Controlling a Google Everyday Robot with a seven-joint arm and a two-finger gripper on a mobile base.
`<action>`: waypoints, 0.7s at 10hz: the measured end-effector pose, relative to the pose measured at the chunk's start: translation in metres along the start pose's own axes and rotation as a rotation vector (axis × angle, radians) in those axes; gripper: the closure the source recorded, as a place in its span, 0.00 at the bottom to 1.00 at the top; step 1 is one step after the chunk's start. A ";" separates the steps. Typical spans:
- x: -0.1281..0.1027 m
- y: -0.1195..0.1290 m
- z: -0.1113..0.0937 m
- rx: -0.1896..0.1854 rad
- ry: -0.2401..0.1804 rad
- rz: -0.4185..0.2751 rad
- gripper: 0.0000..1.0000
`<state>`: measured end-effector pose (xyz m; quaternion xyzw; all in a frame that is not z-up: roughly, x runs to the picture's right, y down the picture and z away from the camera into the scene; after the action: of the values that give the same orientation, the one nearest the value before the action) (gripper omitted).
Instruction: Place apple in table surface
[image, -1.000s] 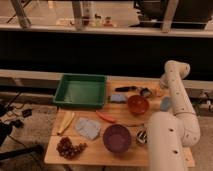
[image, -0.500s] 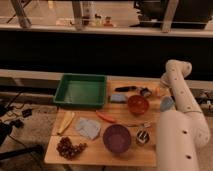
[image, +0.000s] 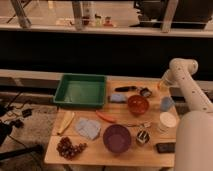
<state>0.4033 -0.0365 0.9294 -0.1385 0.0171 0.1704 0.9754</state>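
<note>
The arm (image: 194, 97) is off-white: thick, smooth, rounded tube sections meeting at a bulbous joint, widening to a broad pale shell by the table's (image: 95, 151) near right corner. Its partly open claw (image: 162, 84) sits at the far right edge.

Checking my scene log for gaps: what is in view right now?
table surface: one, light wood, centre
tray: one, green, far left
orange-red bowl: one, right of centre
purple bowl: one, near edge
carrot: one, orange, between the bowls
cloth: one, blue-grey, left of purple bowl
grapes: one bunch, dark, near left corner
pale long item: one, yellowish, left edge
blue cup: one, right edge
white cup: one, just nearer than blue cup
small dark items: several, right half
apple: one, yellow-orange, in the gripper
arm: one, white, right side
gripper: one, fingers shut on apple, at far right corner
</note>
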 end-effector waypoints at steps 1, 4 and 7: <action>0.001 -0.003 -0.010 0.023 -0.006 0.001 0.52; -0.005 -0.007 -0.033 0.074 -0.030 0.000 0.52; -0.006 -0.009 -0.055 0.112 -0.046 -0.002 0.52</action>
<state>0.4010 -0.0614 0.8798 -0.0798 0.0040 0.1714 0.9820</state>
